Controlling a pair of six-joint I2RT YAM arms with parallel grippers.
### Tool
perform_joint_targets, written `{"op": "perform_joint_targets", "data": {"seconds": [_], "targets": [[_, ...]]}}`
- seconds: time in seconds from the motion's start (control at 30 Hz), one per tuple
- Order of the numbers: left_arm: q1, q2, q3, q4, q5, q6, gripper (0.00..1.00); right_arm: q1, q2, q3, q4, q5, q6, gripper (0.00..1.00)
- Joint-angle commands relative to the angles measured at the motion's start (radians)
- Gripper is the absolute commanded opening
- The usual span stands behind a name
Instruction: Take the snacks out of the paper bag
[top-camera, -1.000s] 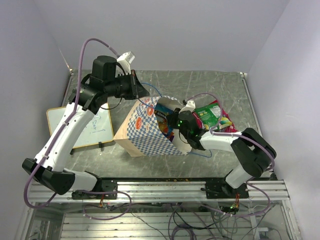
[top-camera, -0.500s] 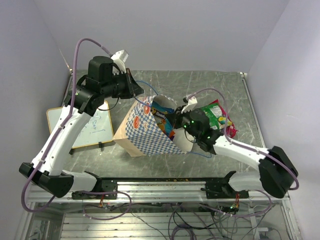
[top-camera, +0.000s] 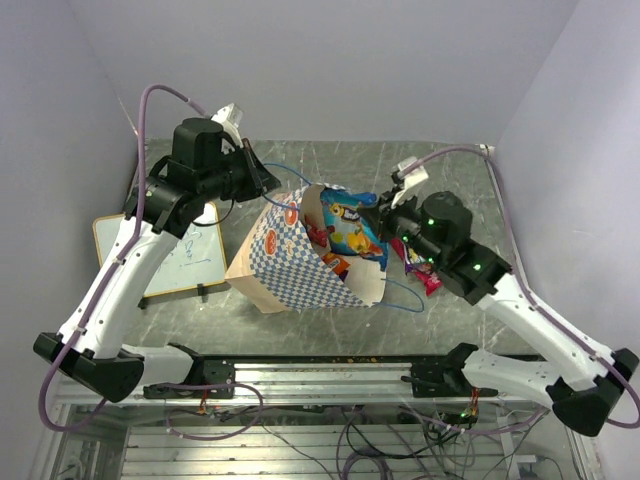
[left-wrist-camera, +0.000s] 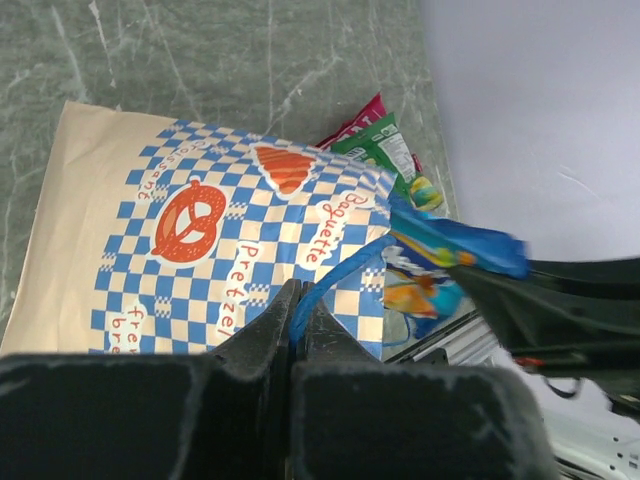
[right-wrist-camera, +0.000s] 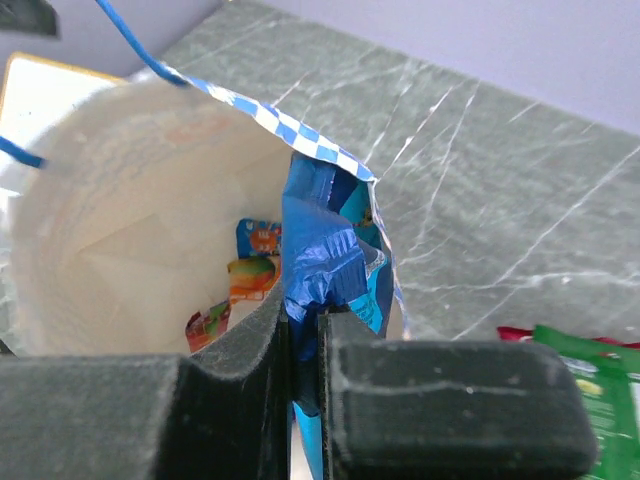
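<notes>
The paper bag (top-camera: 285, 262) lies tilted with its mouth toward the right. My left gripper (top-camera: 268, 180) is shut on its blue cord handle (left-wrist-camera: 338, 278) and holds the rim up; in the left wrist view the left gripper (left-wrist-camera: 298, 300) pinches the cord above the checkered side (left-wrist-camera: 200, 230). My right gripper (top-camera: 386, 222) is shut on a blue snack packet (top-camera: 353, 228) at the bag's mouth; in the right wrist view the right gripper (right-wrist-camera: 303, 312) holds the blue packet (right-wrist-camera: 325, 250). Several snacks (right-wrist-camera: 252, 268) remain inside the bag's cream interior (right-wrist-camera: 120, 190).
A pink-red packet (top-camera: 422, 272) and a green packet (right-wrist-camera: 600, 400) lie on the table right of the bag, under my right arm. A white writing board (top-camera: 185, 258) lies at the left. The table's rail runs along the near edge.
My right gripper has come up and back out of the bag to the right with the blue packet in it. My left arm has shifted the handle slightly to the left.
</notes>
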Motion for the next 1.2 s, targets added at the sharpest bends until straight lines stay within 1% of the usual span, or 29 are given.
{"op": "perform_joint_targets", "data": {"seconds": [0.0, 0.13, 0.3, 0.47, 0.57, 0.67, 0.73, 0.9, 1.0, 1.17], "targets": [[0.007, -0.017, -0.008, -0.027, -0.081, -0.051, 0.07, -0.002, -0.090, 0.173, -0.081, 0.057, -0.067, 0.00], [0.008, -0.008, 0.005, -0.065, -0.125, -0.070, 0.07, -0.003, -0.121, 0.273, -0.136, 0.126, -0.089, 0.00], [0.007, 0.003, 0.019, -0.113, -0.162, -0.087, 0.07, -0.003, -0.136, 0.372, -0.133, 0.247, -0.109, 0.00], [0.008, -0.005, 0.013, -0.120, -0.158, -0.083, 0.07, -0.002, -0.027, 0.505, -0.176, 0.482, -0.136, 0.00], [0.008, -0.014, 0.013, -0.123, -0.158, -0.082, 0.07, -0.004, 0.032, 0.511, -0.137, 0.631, -0.160, 0.00], [0.008, -0.022, 0.012, -0.125, -0.147, -0.080, 0.07, -0.019, 0.106, 0.514, -0.131, 0.689, -0.158, 0.00], [0.008, -0.026, 0.009, -0.130, -0.142, -0.080, 0.07, -0.057, 0.145, 0.509, -0.153, 0.670, -0.094, 0.00], [0.009, -0.039, -0.001, -0.125, -0.120, -0.076, 0.07, -0.200, 0.221, 0.476, -0.192, 0.498, 0.133, 0.00], [0.008, -0.039, -0.005, -0.124, -0.102, -0.075, 0.07, -0.274, 0.245, 0.430, -0.163, 0.405, 0.263, 0.00], [0.008, -0.036, 0.006, -0.138, -0.088, -0.060, 0.07, -0.356, 0.271, 0.389, -0.151, 0.358, 0.434, 0.00]]}}
